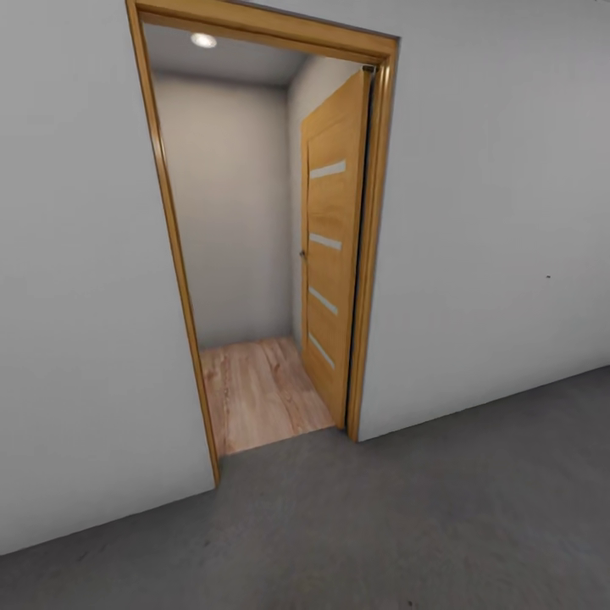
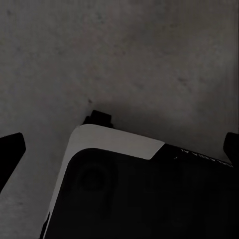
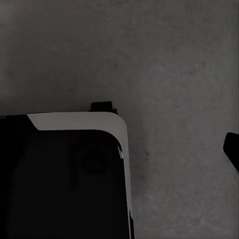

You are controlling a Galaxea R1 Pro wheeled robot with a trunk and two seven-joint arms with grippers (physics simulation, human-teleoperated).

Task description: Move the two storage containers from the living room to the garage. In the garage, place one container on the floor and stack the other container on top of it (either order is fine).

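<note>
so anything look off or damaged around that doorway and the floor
Nothing stands out. The wooden door stands swung open inside its frame, the grey walls are unmarked but for a small dark speck right of the doorway, and the dark concrete floor looks unbroken, with no spill.

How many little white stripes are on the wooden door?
4. The open light-wood door carries four pale horizontal stripes, stacked one above another: one near the top, one below it, the third lower, the last near the bottom. None looks hidden.
</note>
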